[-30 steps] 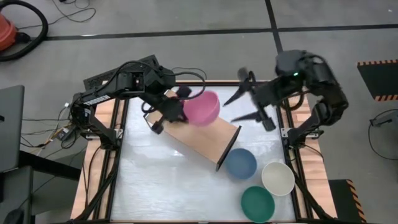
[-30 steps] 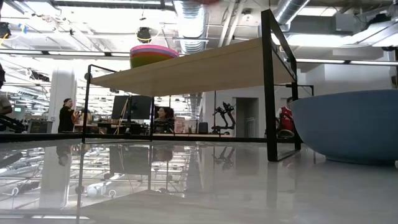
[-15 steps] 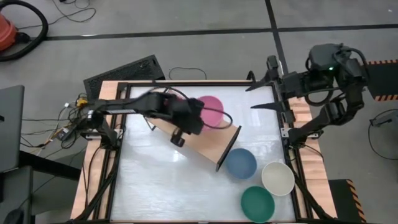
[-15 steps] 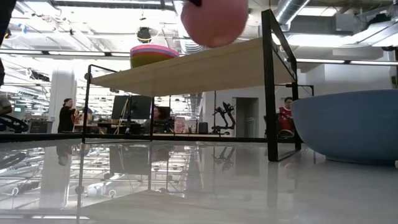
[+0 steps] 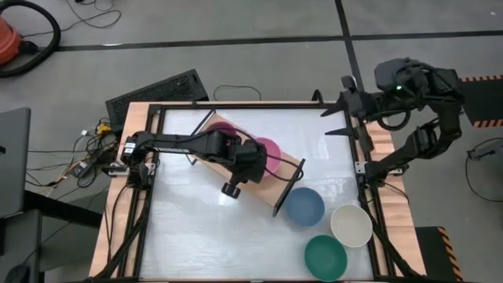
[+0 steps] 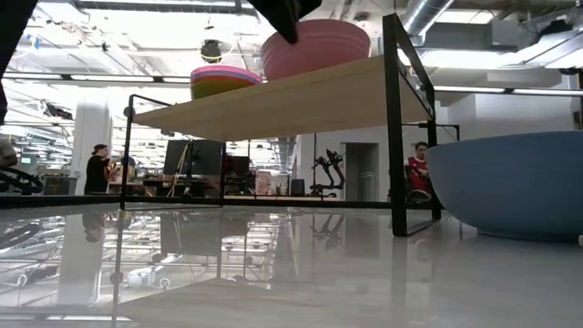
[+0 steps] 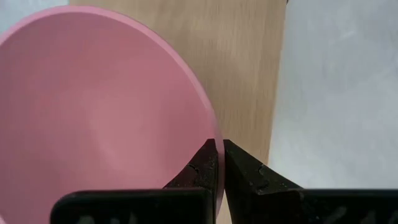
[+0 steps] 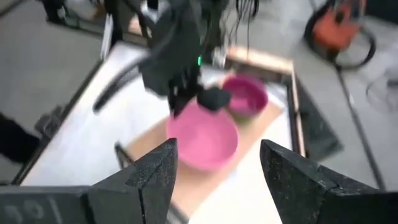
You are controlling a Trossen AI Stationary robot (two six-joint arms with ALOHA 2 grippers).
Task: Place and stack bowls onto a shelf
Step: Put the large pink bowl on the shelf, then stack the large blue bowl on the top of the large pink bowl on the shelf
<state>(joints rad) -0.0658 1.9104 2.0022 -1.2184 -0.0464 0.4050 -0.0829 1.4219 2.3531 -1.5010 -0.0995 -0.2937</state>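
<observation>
Near the surface's [image 5: 196, 228] front right corner sit three bowls: the dark green bowl [image 5: 325, 257] nearest, the cream-white bowl [image 5: 351, 225] beside it, and the grey-blue bowl [image 5: 304, 206] just off the shelf's [image 5: 284, 163] end. On the shelf, toward mid-surface, the pink bowl [image 5: 271, 149] rests upright, its rim pinched by the left hand [image 7: 219, 163]. Farther along the board stands a stack of smaller bowls [image 6: 222, 80], apparently magenta on top. Past the back right corner, the right hand [image 5: 339, 118] hovers, fingers spread wide.
</observation>
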